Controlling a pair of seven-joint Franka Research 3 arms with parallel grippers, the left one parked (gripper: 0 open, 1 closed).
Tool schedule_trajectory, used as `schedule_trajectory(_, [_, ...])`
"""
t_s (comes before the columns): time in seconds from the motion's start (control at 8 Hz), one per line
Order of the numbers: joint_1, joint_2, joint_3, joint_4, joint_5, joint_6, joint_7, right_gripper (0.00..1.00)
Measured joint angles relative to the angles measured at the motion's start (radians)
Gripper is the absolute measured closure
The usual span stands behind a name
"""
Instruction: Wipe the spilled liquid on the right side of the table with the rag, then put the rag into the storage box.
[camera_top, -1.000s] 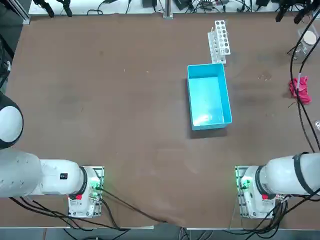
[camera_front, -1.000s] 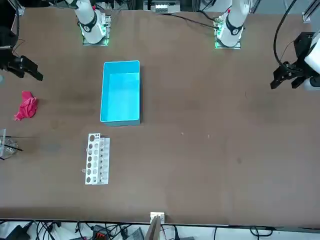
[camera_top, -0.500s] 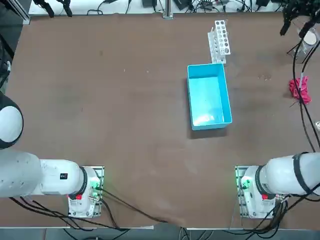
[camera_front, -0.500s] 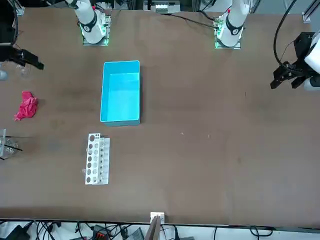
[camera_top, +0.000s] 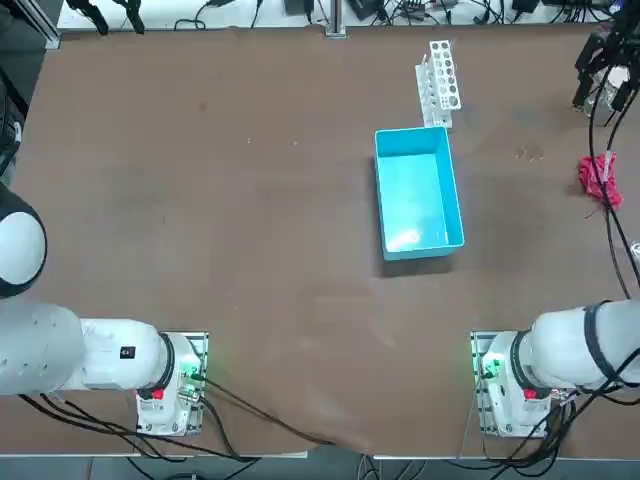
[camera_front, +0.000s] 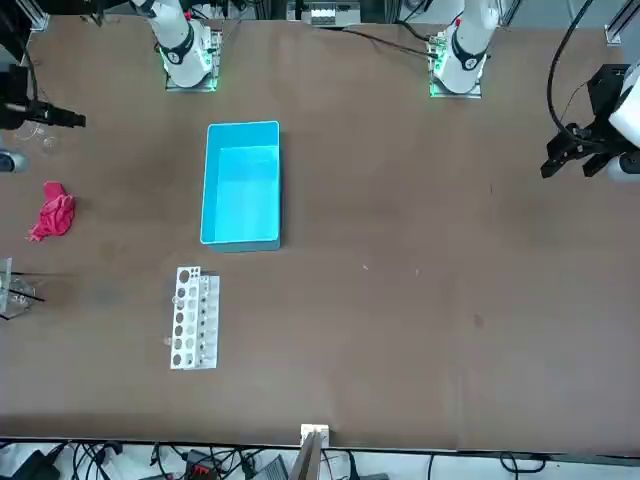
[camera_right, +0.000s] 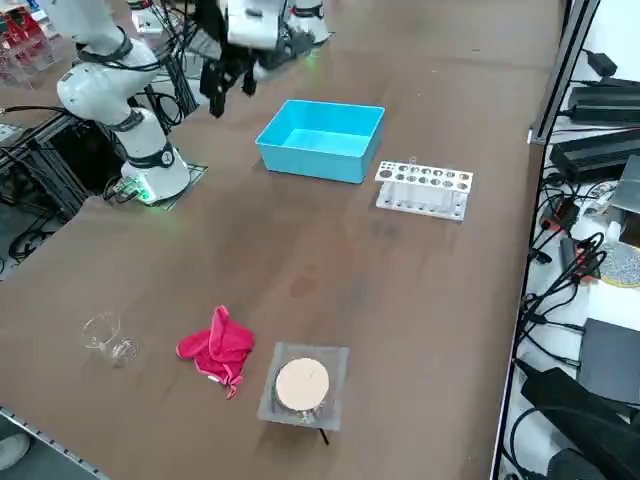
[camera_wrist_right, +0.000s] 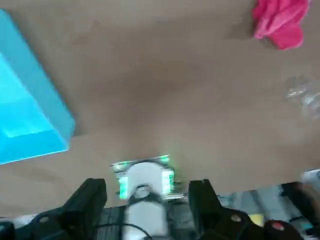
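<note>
— Across the room, what's on the table (camera_front: 420, 250)?

— Biggest thing is the light-blue storage box (camera_top: 417, 195), sitting empty mid-table with a white test-tube rack (camera_top: 440, 76) just beyond its far end.

— And the rag (camera_right: 216, 349)?

— Crumpled near the right edge, between a clear glass (camera_right: 108, 340) and a cork-topped coaster (camera_right: 303, 384).

— The right gripper (camera_wrist_right: 146, 194)?

— High over the far right corner, fingers spread wide, holding nothing.
</note>
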Motion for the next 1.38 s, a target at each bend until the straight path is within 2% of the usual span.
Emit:
schedule_trajectory(0.12, [-0.016, 0.020, -0.002, -0.046, -0.067, 0.085, -0.096, 0.00])
schedule_trajectory(0.38, [-0.086, 0.039, -0.003, -0.182, -0.120, 0.349, -0.232, 0.00])
schedule_trajectory(0.62, [-0.191, 0.060, -0.005, -0.327, -0.185, 0.680, -0.351, 0.00])
schedule_trajectory(0.88, [-0.273, 0.095, -0.006, -0.472, -0.244, 1.010, -0.386, 0.00])
schedule_trajectory(1.12, [-0.344, 0.126, -0.007, -0.570, -0.374, 1.219, -0.386, 0.00])
schedule_trajectory(1.38, [-0.404, 0.181, -0.007, -0.591, -0.427, 1.364, -0.386, 0.00])
